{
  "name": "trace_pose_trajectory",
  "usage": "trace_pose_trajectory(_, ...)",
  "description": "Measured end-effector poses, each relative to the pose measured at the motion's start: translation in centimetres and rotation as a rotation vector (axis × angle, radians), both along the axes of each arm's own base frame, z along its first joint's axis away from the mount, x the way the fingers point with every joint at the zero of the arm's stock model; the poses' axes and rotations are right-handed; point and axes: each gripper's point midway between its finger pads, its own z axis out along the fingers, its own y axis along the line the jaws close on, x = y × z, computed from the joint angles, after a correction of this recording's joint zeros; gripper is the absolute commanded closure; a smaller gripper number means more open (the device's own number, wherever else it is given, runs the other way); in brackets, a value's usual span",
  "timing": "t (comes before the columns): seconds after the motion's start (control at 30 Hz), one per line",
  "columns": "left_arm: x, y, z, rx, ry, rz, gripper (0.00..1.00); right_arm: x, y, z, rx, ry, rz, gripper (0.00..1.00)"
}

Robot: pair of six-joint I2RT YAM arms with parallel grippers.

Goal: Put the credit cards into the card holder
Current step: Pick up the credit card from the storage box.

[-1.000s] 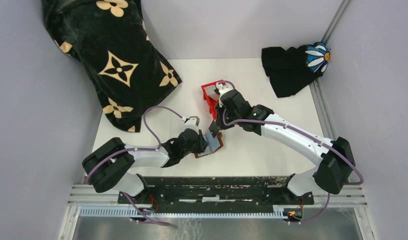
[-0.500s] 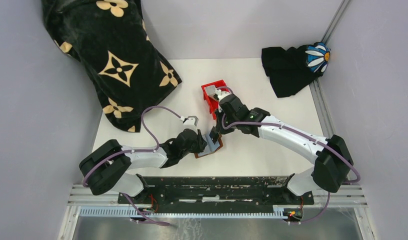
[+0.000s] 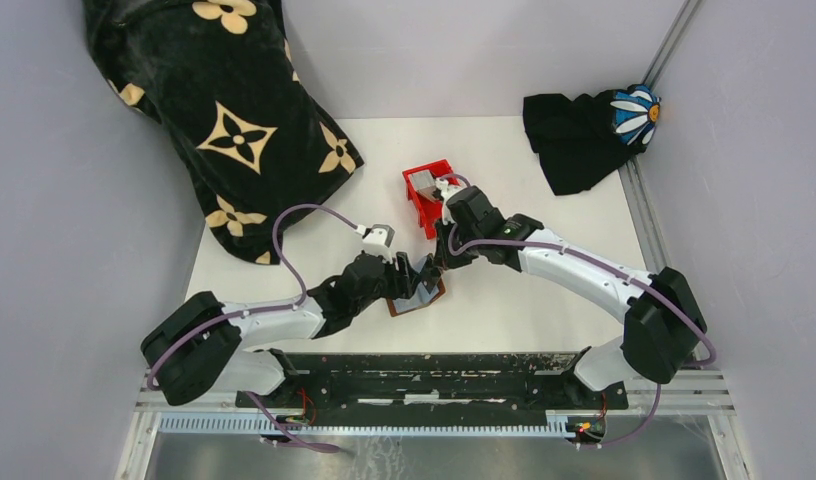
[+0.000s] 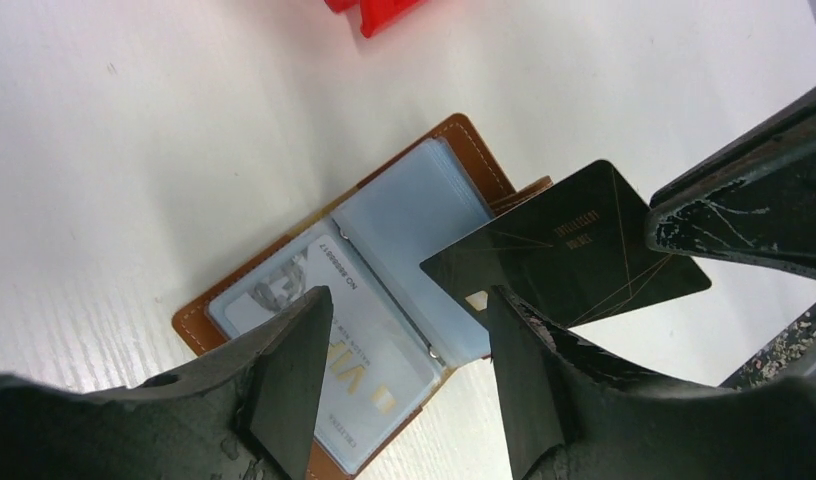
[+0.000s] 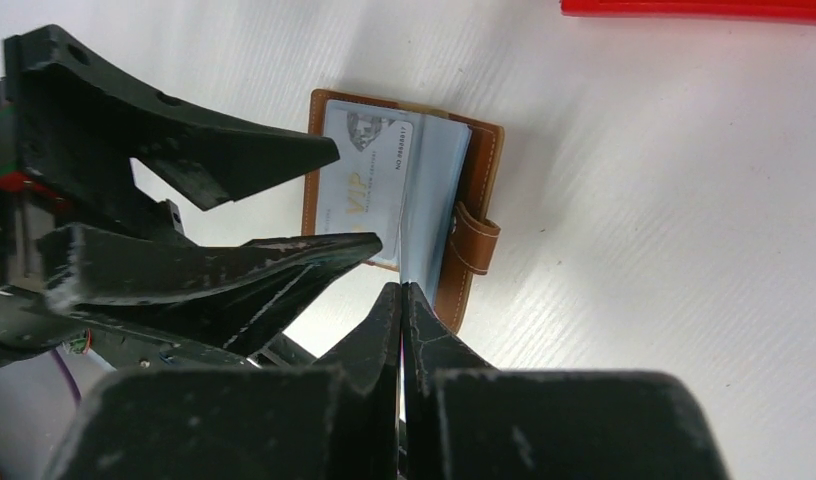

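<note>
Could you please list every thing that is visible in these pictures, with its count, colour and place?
leather folding card holder: one, brown, lying open on the table's near middle
pale printed card: one, light grey, inside a clear sleeve of the holder
dark flat card: one, black with gold lines, at the holder's edge
plastic bin: one, red, behind the holder
flower-patterned cloth: one, black and cream, far left
daisy-marked cloth: one, black, far right corner
table: one, white
left end effector: one, black, open above the holder
right end effector: one, black, shut on the dark flat card
</note>
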Motion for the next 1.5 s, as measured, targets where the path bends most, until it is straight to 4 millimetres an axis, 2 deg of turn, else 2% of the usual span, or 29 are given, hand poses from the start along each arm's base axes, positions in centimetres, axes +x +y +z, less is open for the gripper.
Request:
trace_pose_trajectory(0.27,0.9,0.9,0.3,-0.093,-0.038,-0.023,0.32,0.5,-0.5,-0.5,0.060,0.059,0.006,0.99)
trace_pose_trajectory(0.5,1.6,-0.6,1.3,-0.226,-0.063,-0.146,0.33,0.7,-0.2,-0.6,0.127,0.101,0.024,0.99)
trace_pose_trajectory(0.67,1.1,-1.7,0.9,-0.273,-0.052,-0.240,0.35,0.7,-0.2,-1.2,0.155,0.138,0.034,0.99)
trace_pose_trajectory(0.97,1.9,-1.6,0.8,-0.380,-0.030,-0.301,0.37,1.0,-0.5,-1.3,0.208,0.178,0.034,0.99)
trace_pose_trajectory(1.27,0.8,-2.3,0.7,-0.460,0.012,-0.394,0.38,1.5,-0.6,-1.7,0.254,0.218,0.033,0.99)
trace_pose_trajectory(1.5,0.4,-2.3,0.8,-0.504,0.027,-0.435,0.39,1.6,-0.2,-1.1,0.311,0.239,0.048,0.99)
